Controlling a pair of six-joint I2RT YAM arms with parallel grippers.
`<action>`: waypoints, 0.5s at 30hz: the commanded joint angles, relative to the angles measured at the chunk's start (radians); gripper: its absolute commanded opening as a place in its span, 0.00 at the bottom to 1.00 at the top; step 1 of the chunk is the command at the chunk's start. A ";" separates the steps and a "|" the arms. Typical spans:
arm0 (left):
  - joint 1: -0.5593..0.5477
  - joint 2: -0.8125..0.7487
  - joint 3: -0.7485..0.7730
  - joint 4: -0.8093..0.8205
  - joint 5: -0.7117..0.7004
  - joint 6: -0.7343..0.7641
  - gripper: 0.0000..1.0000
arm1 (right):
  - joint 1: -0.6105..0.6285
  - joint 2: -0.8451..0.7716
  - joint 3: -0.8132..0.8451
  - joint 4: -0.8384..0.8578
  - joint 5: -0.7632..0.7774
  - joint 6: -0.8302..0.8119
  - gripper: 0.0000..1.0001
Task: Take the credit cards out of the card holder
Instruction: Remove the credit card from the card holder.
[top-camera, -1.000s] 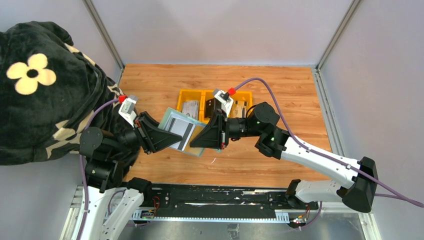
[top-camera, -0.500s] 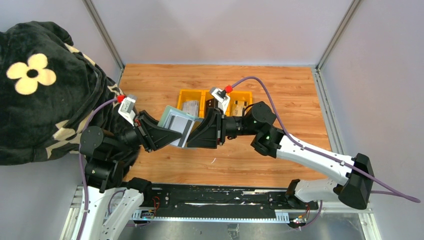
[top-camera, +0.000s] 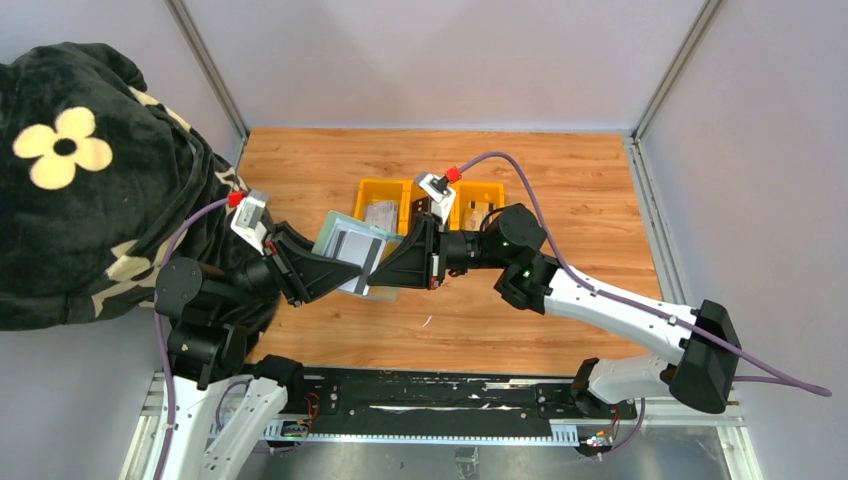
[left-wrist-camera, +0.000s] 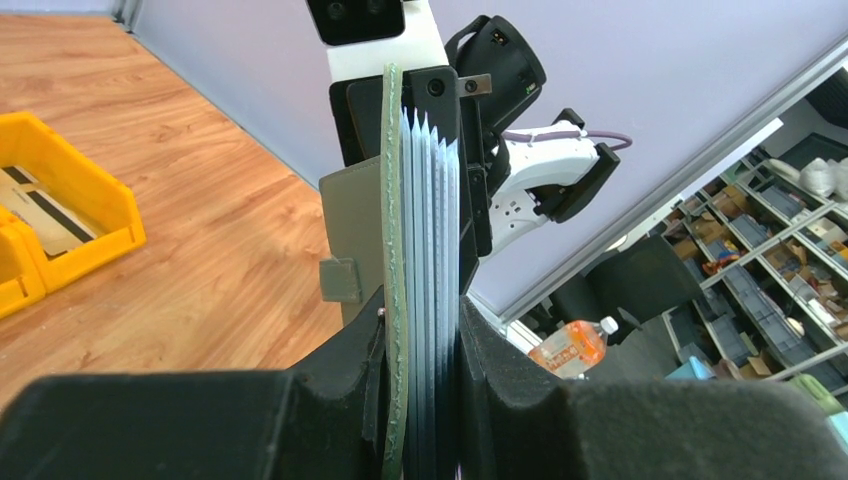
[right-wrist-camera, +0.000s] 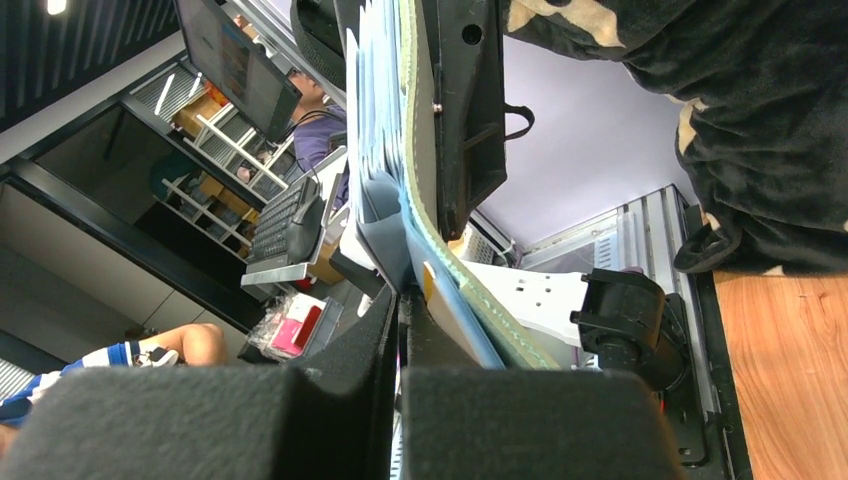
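My left gripper (top-camera: 348, 270) is shut on the sage-green card holder (top-camera: 372, 292) and holds it open above the table. A silver-grey credit card (top-camera: 352, 246) with a dark stripe lies in its pockets. In the left wrist view the holder (left-wrist-camera: 395, 200) stands edge-on between my fingers (left-wrist-camera: 425, 320), its clear pockets fanned. My right gripper (top-camera: 386, 274) is shut at the holder's right edge. In the right wrist view its jaws (right-wrist-camera: 400, 300) meet below the pocket stack, and the green cover (right-wrist-camera: 495, 310) bends past the right finger. Whether a card sits between them is hidden.
A yellow three-part tray (top-camera: 385, 188) stands behind the grippers, with a grey card (top-camera: 380, 214) in its left part and a beige card (top-camera: 482, 216) in its right part. A dark flowered blanket (top-camera: 80, 180) covers the left side. Metal frame posts border the wooden table (top-camera: 590, 200).
My right gripper moved left to the holder's edge, opened on the way and is shut again. My left gripper kept the holder almost still.
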 joint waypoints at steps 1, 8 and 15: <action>-0.006 -0.012 0.026 0.025 0.045 0.004 0.27 | -0.007 -0.015 -0.022 0.114 0.037 0.044 0.00; -0.006 -0.005 0.039 0.036 0.046 -0.009 0.32 | -0.010 -0.063 -0.082 0.066 0.021 0.014 0.00; -0.006 -0.005 0.042 0.036 0.040 -0.010 0.27 | -0.013 -0.105 -0.116 0.049 0.032 -0.002 0.00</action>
